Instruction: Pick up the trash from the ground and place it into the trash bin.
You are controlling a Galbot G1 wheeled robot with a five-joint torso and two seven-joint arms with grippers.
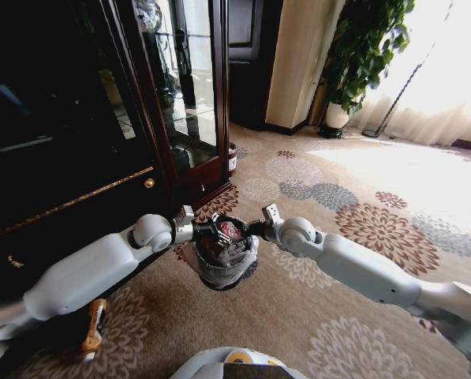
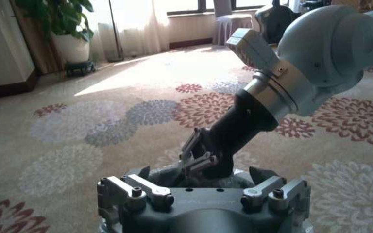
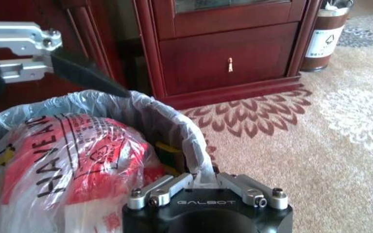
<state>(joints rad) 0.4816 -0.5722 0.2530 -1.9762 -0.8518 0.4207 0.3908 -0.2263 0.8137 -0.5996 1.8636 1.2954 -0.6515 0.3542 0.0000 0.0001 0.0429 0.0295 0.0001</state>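
Trash bin (image 1: 219, 257), round and dark with a thin crinkled translucent liner, sits at the centre of the head view, held by the right arm above the flowered carpet (image 1: 361, 229). Left gripper (image 1: 206, 230) is open and right gripper (image 3: 203, 180) has fingers clamped on its rim. A glossy red-and-white plastic bag (image 3: 70, 160) fills it, hiding most other items.

Daylight is flooding in through the curtained window (image 1: 456, 71) far right, blowing out there and glaring on the carpet (image 1: 393, 162). The dark cabinet (image 1: 54, 142) at left is sitting in deep shadow. Head view edges are bending, fisheye-like.
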